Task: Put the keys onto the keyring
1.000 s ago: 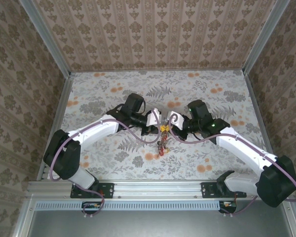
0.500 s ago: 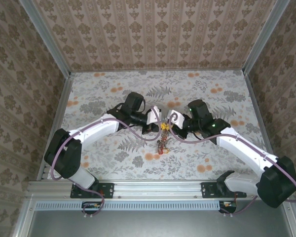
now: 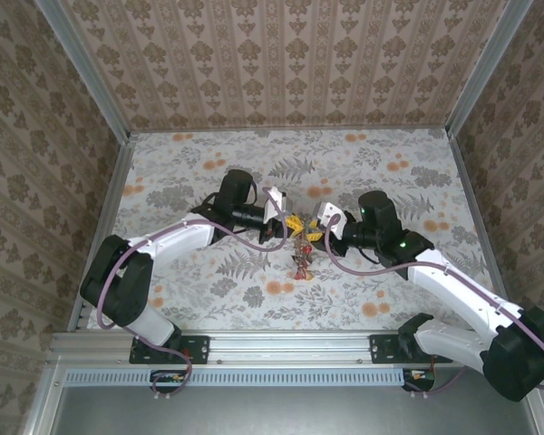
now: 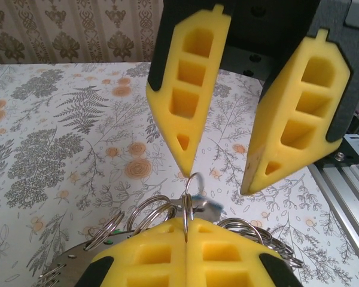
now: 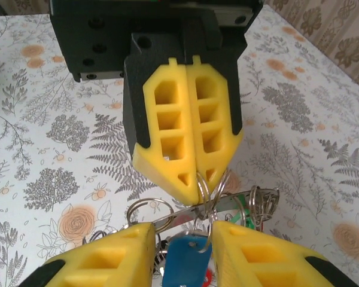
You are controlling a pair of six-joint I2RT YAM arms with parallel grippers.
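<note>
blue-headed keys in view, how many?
1. The blue-headed key hangs under the keyring, which the left hand pinches shut, and sits between the open right hand's fingers. Others may be hidden in the bunch.

The blue-headed key (image 5: 187, 260) hangs just below the keyring (image 5: 224, 202) (bunched silver wire loops).

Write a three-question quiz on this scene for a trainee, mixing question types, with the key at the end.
1. True or false: the left gripper is shut on the keyring.
2. In the right wrist view, what colour is the key head between the fingers of the right gripper? A pink, B blue, C white.
3. Fill in: the right gripper's jaws stand ____.
Key: 1 true; 2 B; 3 open.
</note>
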